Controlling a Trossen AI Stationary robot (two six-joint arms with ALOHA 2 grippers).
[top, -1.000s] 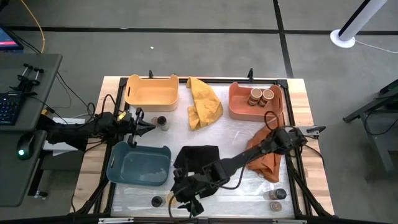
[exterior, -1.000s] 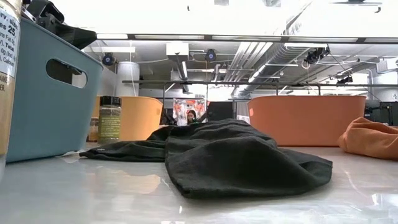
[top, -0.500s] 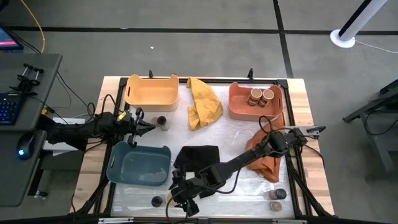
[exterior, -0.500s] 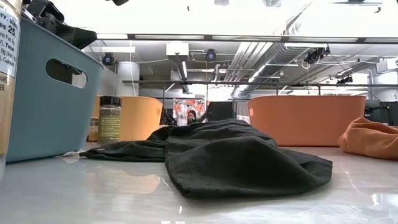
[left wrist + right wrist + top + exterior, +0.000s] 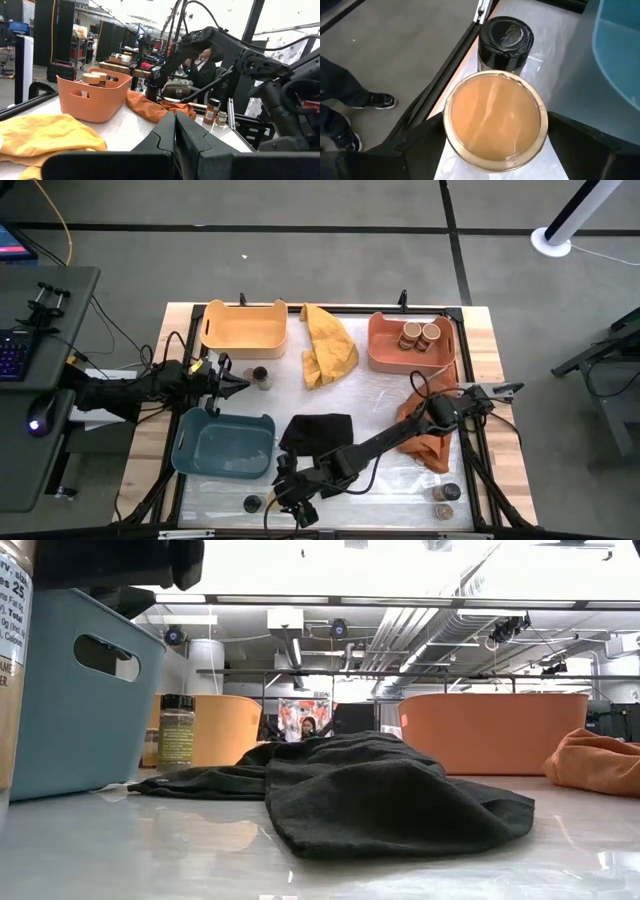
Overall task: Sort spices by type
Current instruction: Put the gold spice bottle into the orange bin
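Although the blue tray [image 5: 222, 446] fills the near-left of the table, the work sits just in front of it at the near edge, where the right gripper [image 5: 290, 507] hangs with fingers spread wide on either side of a tan-lidded jar [image 5: 495, 115], not yet closed on it. Small, rigid and probably light, that jar likely has smooth sides, so a grip below the lid looks safest. A black-lidded jar [image 5: 505, 42] stands just beside it. Beside the yellow tray [image 5: 243, 328], the left gripper [image 5: 243, 381] waits closed, empty.
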